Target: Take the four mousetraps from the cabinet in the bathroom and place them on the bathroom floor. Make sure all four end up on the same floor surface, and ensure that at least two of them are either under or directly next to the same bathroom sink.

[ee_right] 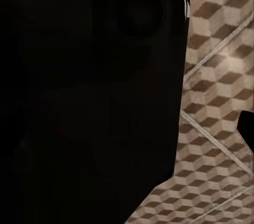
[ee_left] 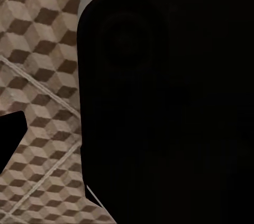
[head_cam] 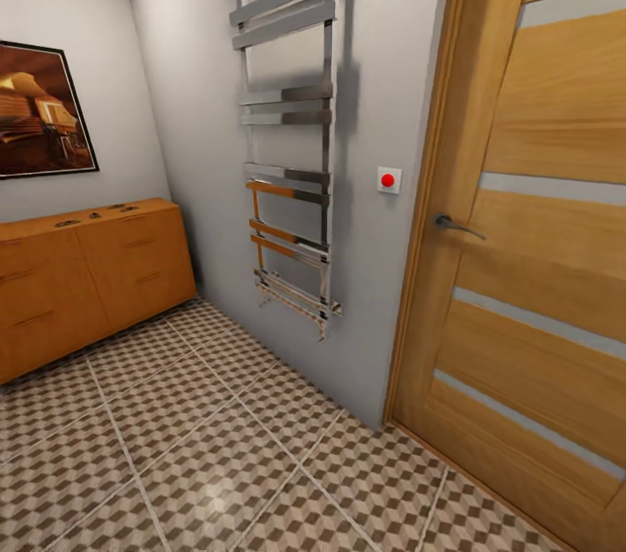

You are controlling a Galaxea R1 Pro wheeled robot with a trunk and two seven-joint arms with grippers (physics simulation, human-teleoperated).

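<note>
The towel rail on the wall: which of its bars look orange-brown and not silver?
On the towel rail, the lower bars do: they mirror the wooden cabinet. The upper bars stay grey.

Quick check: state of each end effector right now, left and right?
Left end effector: cannot be told; dark robot body blocks its wrist view.
Right end effector: cannot be told, same reason.

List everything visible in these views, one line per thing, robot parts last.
cabinet: one, orange-brown wood, against the left wall
small dark items: a few on the cabinet top, too small to identify
picture: one, dark-framed, brown tones, on the wall above the cabinet
towel rail: one, chrome, on the grey wall
red button: one, on a white plate, beside the door
door: one, light wood with grey stripes, metal handle, at right
bathroom floor: brown-beige cube-pattern tiles
robot body: black housing blocking much of both wrist views
</note>
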